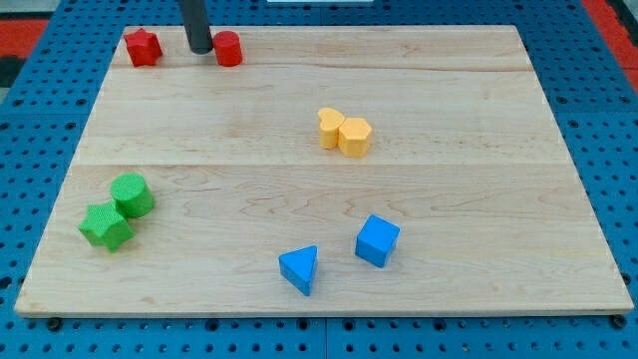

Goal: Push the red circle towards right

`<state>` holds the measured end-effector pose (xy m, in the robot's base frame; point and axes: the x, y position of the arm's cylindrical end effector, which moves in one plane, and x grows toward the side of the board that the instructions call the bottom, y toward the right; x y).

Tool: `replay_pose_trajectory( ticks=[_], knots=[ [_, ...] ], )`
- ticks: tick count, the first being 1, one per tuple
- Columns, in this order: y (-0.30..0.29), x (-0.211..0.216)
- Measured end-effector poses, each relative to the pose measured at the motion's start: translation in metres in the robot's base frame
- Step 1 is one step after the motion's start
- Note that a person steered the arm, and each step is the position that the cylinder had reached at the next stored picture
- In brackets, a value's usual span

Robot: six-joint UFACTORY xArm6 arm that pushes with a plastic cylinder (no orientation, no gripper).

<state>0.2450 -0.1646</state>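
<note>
The red circle [228, 48] stands near the view's top left of the wooden board [449, 120]. My tip [199, 49] rests on the board just left of the red circle, close to or touching its left side. A red star [143, 47] lies further left, apart from the tip. The rod rises from the tip out of the view's top.
Two yellow blocks [344, 132] touch each other near the board's middle. A green circle [132, 194] and a green star [106, 226] sit at the lower left. A blue triangle [299, 269] and a blue cube [377, 240] lie near the bottom middle.
</note>
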Motion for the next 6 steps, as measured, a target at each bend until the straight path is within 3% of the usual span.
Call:
replay_pose_trajectory(
  ticks=[2,3,4,6],
  knots=[
    [0.098,-0.007],
    [0.091,-0.022],
    [0.104,-0.004],
    [0.180,0.003]
  ],
)
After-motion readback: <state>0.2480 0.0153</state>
